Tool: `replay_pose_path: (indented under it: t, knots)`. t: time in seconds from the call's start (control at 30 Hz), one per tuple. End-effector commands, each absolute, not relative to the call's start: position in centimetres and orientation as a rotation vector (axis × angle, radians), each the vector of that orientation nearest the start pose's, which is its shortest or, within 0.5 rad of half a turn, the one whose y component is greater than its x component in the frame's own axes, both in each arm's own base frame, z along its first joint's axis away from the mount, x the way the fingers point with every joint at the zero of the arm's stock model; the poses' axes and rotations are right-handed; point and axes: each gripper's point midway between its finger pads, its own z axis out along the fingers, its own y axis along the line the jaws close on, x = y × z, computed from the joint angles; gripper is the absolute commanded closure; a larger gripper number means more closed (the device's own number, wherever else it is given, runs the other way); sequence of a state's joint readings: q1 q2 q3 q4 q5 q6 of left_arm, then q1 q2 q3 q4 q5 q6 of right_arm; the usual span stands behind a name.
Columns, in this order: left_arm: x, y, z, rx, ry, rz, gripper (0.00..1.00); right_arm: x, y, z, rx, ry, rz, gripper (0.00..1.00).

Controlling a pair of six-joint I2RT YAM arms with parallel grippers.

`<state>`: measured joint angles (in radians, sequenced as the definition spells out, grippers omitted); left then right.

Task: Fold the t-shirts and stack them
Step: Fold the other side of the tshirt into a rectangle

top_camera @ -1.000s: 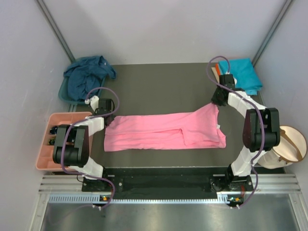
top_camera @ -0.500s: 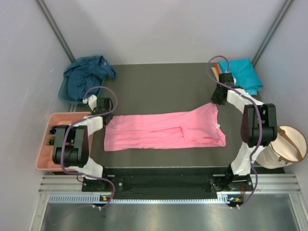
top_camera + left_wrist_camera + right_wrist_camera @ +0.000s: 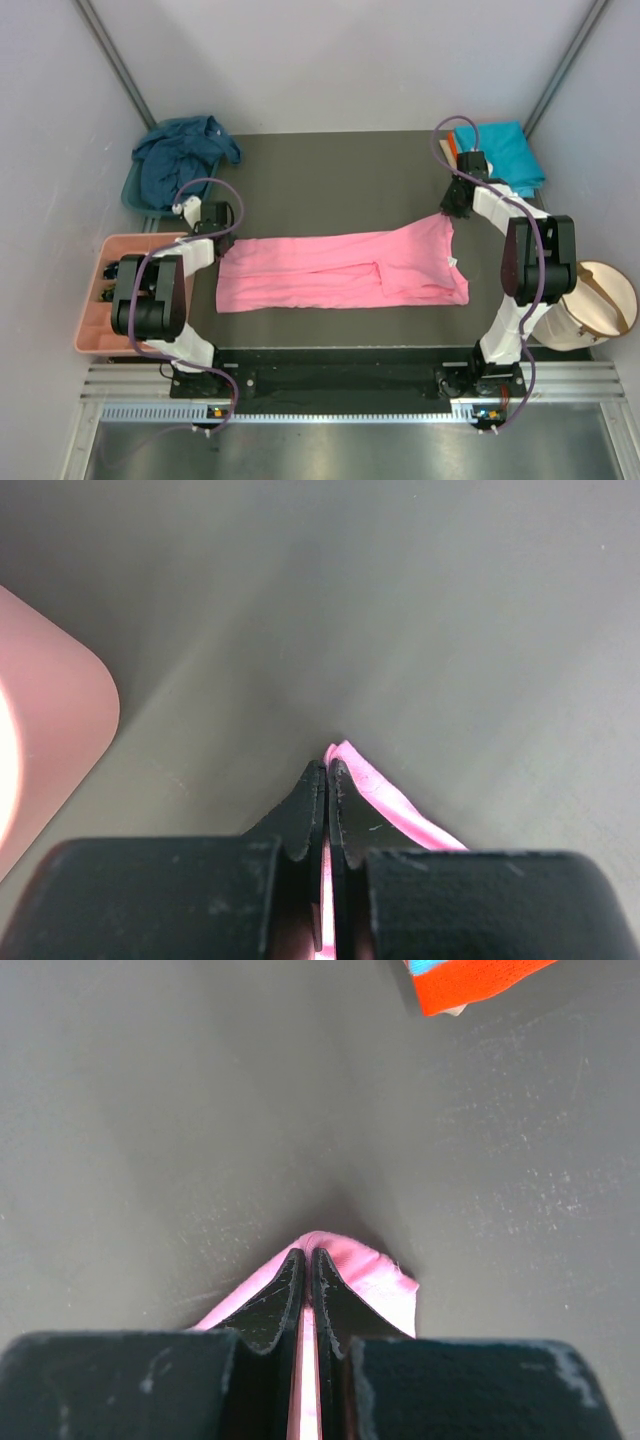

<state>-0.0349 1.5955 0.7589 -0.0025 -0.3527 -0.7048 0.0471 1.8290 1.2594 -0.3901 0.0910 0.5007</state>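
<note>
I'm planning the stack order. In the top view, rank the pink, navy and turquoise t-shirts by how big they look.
1. pink t-shirt, spread flat.
2. navy t-shirt, crumpled.
3. turquoise t-shirt, folded; close to the navy one, so that order is unsure.

Left arm (image 3: 193,257), right arm (image 3: 497,207) were white-shelled with black joints — purple cables (image 3: 436,145) arched at each wrist's 12 o'clock; fingers (image 3: 306,812) black wedges.

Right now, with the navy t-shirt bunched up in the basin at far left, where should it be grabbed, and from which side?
Pinch a raised fold at the top of the navy t-shirt, coming straight down from above. It lies crumpled in a heap spilling over the teal basin, no flat edge or corner showing, so a sideways approach would likely meet the basin wall first.
</note>
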Motion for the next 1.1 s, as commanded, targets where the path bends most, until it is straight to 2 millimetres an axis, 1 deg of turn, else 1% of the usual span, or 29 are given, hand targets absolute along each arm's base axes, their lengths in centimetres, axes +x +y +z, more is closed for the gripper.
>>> replay_pose_path:
  t: [0.0, 0.27, 0.37, 0.53, 0.6, 0.63, 0.83, 0.87, 1.03, 1.07]
  knots:
    - [39.7, 2.9, 4.6, -0.933, 2.085, 0.059, 1.0, 45.7, 1.4, 8.1, 0.617, 2.381, 0.095, 1.0]
    - [39.3, 4.1, 5.2, -0.948, 2.062, 0.102, 1.0, 46.0, 0.5, 8.1, 0.652, 2.372, 0.083, 1.0]
    - [39.3, 4.2, 5.3, -0.949, 2.06, 0.102, 1.0, 46.0, 0.1, 8.2, 0.664, 2.367, 0.077, 1.0]
    - [39.3, 4.1, 5.3, -0.949, 2.06, 0.101, 1.0, 46.0, 0.1, 8.1, 0.664, 2.371, 0.076, 1.0]
    - [39.2, 5.2, 5.4, -0.978, 2.044, 0.114, 1.0, 46.0, 0.1, 8.3, 0.664, 2.368, 0.075, 1.0]
    - [39.2, 5.3, 5.3, -0.981, 2.045, 0.114, 1.0, 46.0, 0.1, 8.3, 0.663, 2.368, 0.072, 1.0]
    - [39.1, 5.6, 5.3, -0.991, 2.041, 0.12, 1.0, 45.9, 0.0, 8.1, 0.668, 2.371, 0.064, 1.0]
    - [39.1, 5.5, 5.3, -0.991, 2.04, 0.123, 1.0, 45.9, -1.3, 8.2, 0.701, 2.358, 0.051, 1.0]
    - [39.1, 5.5, 5.2, -0.994, 2.041, 0.109, 1.0, 45.9, -1.3, 8.1, 0.703, 2.36, 0.058, 1.0]
    - [39.3, 5.4, 5.2, -0.992, 2.041, 0.105, 0.98, 45.9, -1.2, 8.2, 0.701, 2.359, 0.057, 1.0]
